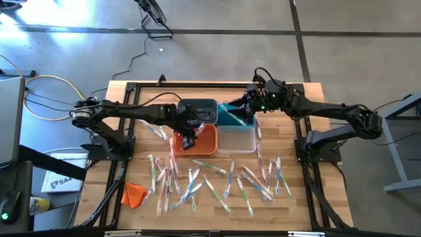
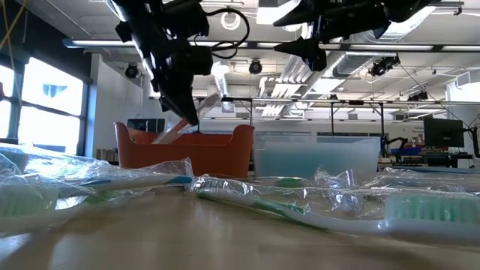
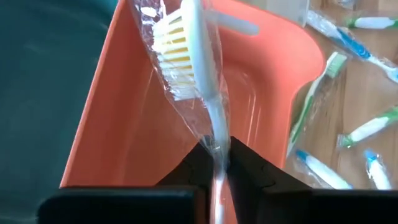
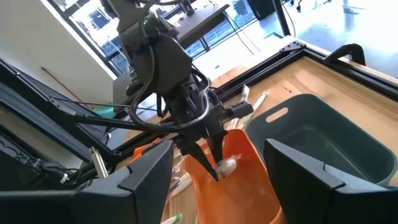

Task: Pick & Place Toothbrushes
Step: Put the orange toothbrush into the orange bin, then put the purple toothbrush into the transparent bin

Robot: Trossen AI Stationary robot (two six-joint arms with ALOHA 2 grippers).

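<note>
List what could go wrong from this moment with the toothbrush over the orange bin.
1. The left gripper pinches the white toothbrush by the neck through a slick wrapper; it may slip or swing.
2. It hangs near one wall of the orange bin, beside the dark grey bin; a tilted drop could land in the wrong one.
3. The right gripper hovers open nearby, so the arms could crowd.

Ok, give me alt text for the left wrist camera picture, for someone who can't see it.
The left gripper is shut on a white toothbrush in a clear wrapper, holding it by the neck over the orange bin. Beyond the bin, more wrapped toothbrushes with green and blue handles lie scattered on the wooden table.
</note>
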